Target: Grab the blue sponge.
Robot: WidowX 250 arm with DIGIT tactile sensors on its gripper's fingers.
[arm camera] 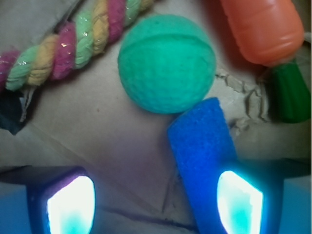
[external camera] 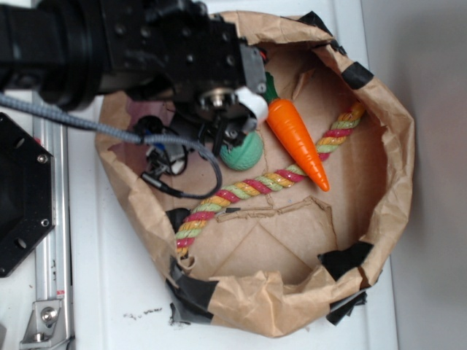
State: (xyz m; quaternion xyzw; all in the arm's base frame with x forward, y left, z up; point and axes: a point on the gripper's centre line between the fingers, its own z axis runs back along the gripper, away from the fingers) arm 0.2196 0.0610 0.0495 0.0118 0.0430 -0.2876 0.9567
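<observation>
Stage: approach nearly done, grasp itself not yet made, lift left to do.
Hand (arm camera: 155, 204): spread wide, holding nothing; two glowing pads (arm camera: 70, 204) at the bottom corners of the wrist view, low over the paper floor.
Blue sponge (arm camera: 202, 156): lying on the brown paper inside the paper basket (external camera: 398, 146), near end overlapping the right-side pad, far end touching or just beside the green ball (arm camera: 166, 63); off-centre in the gap, toward the right-side pad.
Neighbours: toy carrot (arm camera: 261, 29) beyond the sponge, braided rope (arm camera: 73, 44) well apart to the other side.
Left to do: likely centring, then closing and lifting without catching the ball.
Hidden: sponge not visible in the exterior view, covered by the arm (external camera: 117, 44); sponge's near end cut off below the wrist frame; true contact with the pad unclear under glare.
</observation>
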